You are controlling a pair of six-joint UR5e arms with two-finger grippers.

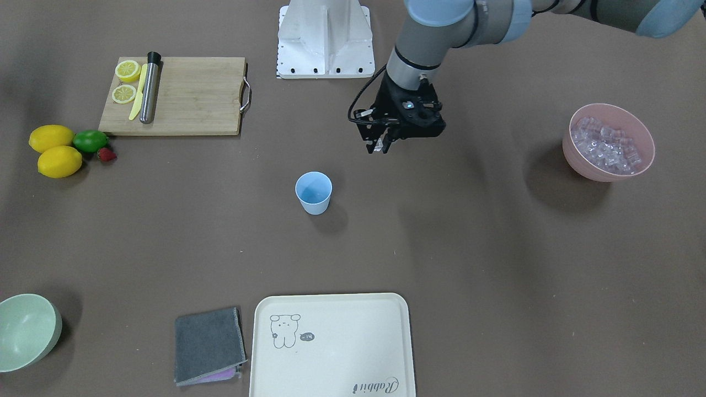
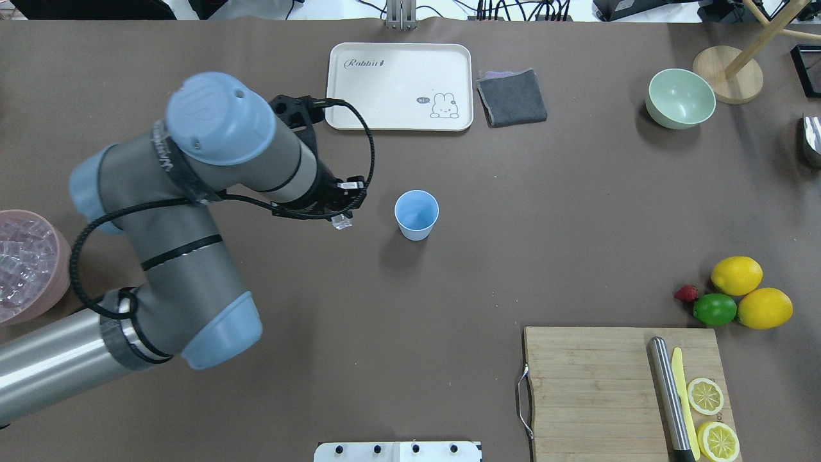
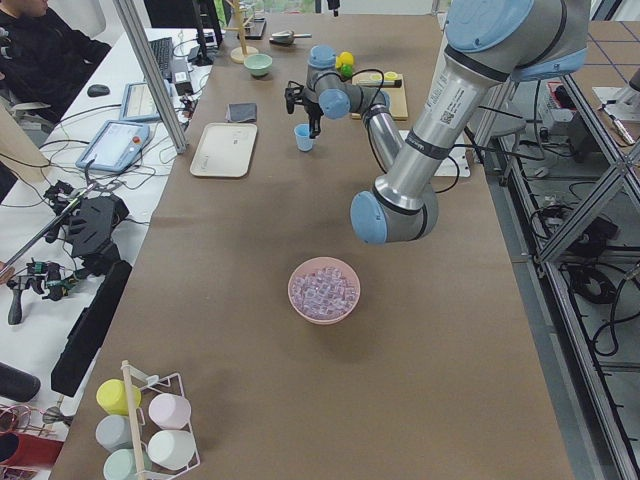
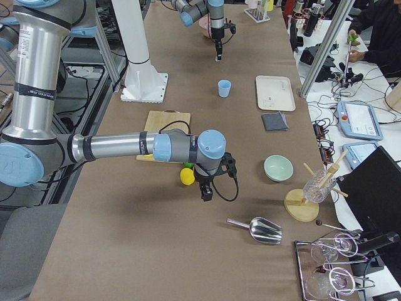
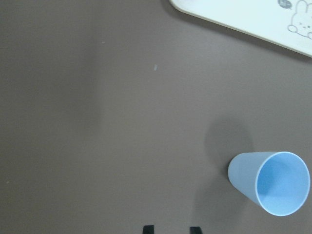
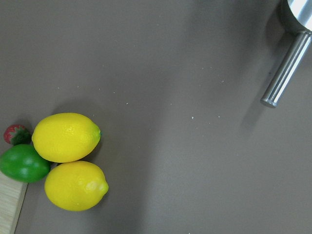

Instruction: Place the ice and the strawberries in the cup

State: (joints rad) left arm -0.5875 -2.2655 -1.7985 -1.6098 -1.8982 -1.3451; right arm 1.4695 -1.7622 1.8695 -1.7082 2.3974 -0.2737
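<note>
The left tool [image 1: 383,146] points down above the brown desk [image 1: 496,264], its two fingers clamped on a small clear glassy ice cube [image 2: 341,222], which is held clear of the surface. Just to the right of it in the overhead view, near but apart, stands the small light-blue tapered plastic cup [image 2: 416,215], upright, mouth open, on the middle of the desk. Beyond the cup, at the far edge in that view, lies a cream rectangular plastic tray [image 2: 397,64] with a rabbit drawing, and a folded grey cloth [image 2: 512,97] lies beside it. At the overhead view's left edge, well apart from the cup, a round pink bowl [image 1: 573,157] holds a heap of ice [image 1: 606,146].

The right tool [image 4: 205,193] hangs low over the desk, just beside two yellow lemons [image 6: 67,137] and a green lime [image 6: 23,163]; whether its fingers are apart or together I cannot tell. The small red strawberry [image 6: 14,134] with a green leafy top lies against the lime, well apart from the cup. Next to the fruit is a wooden cutting board [image 1: 193,96] carrying two lemon halves [image 1: 127,70], a yellow knife [image 1: 138,94] and a steel rod [image 1: 149,91].
</note>
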